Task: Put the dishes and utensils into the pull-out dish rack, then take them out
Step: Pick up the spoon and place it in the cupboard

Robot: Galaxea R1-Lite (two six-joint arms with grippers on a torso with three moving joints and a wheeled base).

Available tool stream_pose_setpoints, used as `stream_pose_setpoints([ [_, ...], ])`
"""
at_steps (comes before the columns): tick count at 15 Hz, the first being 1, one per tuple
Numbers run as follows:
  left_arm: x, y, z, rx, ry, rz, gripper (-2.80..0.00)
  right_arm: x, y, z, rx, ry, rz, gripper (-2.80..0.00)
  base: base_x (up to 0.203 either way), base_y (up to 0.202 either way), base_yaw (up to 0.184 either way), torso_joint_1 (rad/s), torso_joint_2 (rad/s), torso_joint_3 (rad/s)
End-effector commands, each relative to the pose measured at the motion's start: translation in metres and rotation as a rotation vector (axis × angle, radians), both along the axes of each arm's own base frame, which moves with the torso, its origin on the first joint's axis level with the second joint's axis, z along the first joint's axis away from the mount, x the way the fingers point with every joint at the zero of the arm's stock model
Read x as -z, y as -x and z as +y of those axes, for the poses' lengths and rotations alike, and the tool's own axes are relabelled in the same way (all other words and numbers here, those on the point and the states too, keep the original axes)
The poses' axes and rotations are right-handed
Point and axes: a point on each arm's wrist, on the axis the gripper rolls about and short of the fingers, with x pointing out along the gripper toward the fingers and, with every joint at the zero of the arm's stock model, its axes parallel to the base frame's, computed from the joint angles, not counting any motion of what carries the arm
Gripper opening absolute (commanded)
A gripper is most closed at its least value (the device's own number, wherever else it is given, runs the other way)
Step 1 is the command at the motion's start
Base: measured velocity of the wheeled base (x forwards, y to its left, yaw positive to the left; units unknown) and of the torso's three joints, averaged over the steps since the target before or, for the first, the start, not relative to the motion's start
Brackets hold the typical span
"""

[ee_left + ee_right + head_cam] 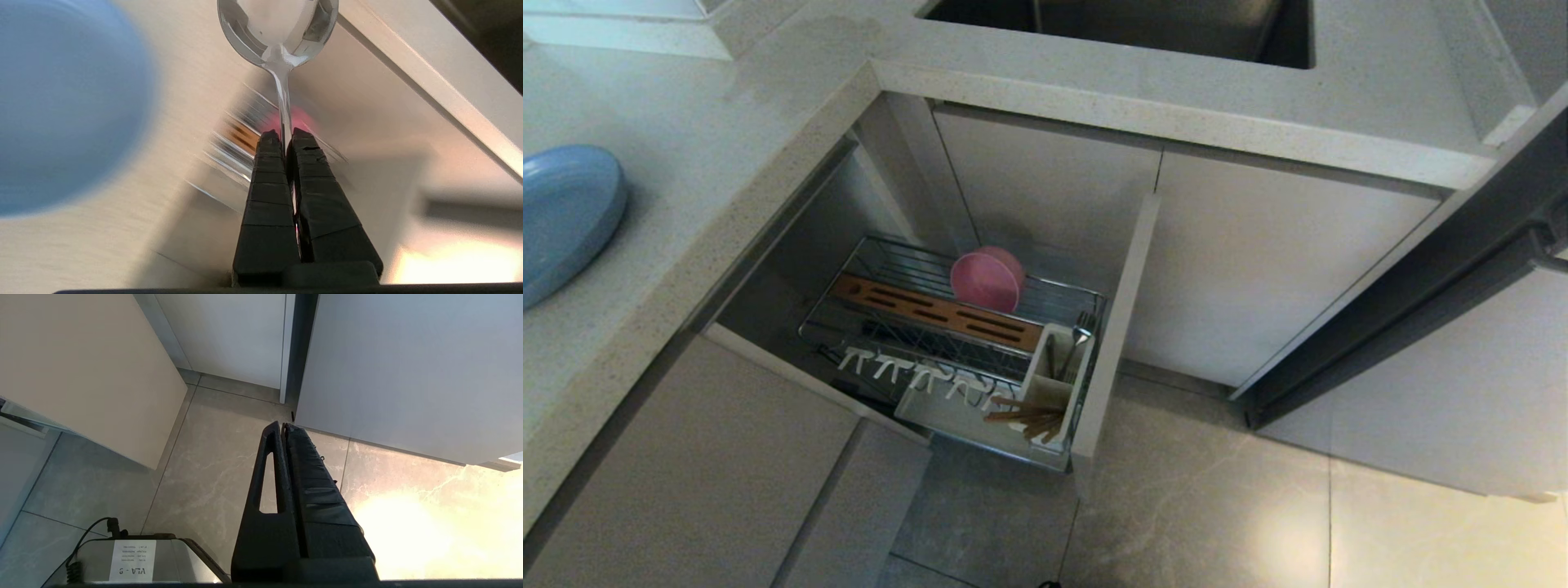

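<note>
We see our left gripper (pixel 284 136) clamped on the handle of a metal spoon (pixel 278 32), its bowl cut off by the frame; the background there is smeared. Our right gripper (pixel 284 426) hangs closed and empty over the floor tiles, above a box labelled "VLA - 2" (pixel 131 566). The pink bowl (pixel 987 279) stands on edge in the pull-out dish rack (pixel 882 261), chopsticks (pixel 1027 418) in its white caddy (pixel 1054 384). The blue plate (pixel 564 216) lies at the countertop's left edge, partly cropped.

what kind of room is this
Most likely a home kitchen: a speckled stone countertop with a sunken sink, beige cabinet doors beneath, and a pull-out dish rack holding a pink bowl and chopsticks.
</note>
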Motion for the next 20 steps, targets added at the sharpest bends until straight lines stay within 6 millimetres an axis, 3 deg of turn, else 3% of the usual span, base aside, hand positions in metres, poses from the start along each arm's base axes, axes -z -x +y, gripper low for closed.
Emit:
stream_pose_setpoints([
  [1, 0.007, 0.009, -0.010, 0.133, 0.016, 0.054, -2.80, 0.000, 0.000, 0.000, 0.000, 0.000, -0.001, -2.80, 0.000, 0.000, 0.000, 0.000, 0.00, 0.000],
  [7, 0.054, -0.015, -0.024, 0.346, -0.031, 0.421, -2.80, 0.000, 0.000, 0.000, 0.000, 0.000, -0.001, -2.80, 0.000, 0.000, 0.000, 0.000, 0.00, 0.000],
  [11, 0.081, -0.044, -0.029, 0.438, -0.141, 0.650, -2.80, 0.000, 0.000, 0.000, 0.000, 0.000, -0.001, -2.80, 0.000, 0.000, 0.000, 0.000, 0.00, 0.000],
  [15, 0.103, -0.080, -0.039, 0.551, -0.239, 0.784, -2.80, 0.000, 0.000, 0.000, 0.000, 0.000, -0.001, -2.80, 0.000, 0.000, 0.000, 0.000, 0.00, 0.000],
  [20, 0.123, -0.121, -0.072, 0.697, -0.312, 0.863, -2.80, 0.000, 0.000, 0.000, 0.000, 0.000, -0.001, -2.80, 0.000, 0.000, 0.000, 0.000, 0.00, 0.000],
])
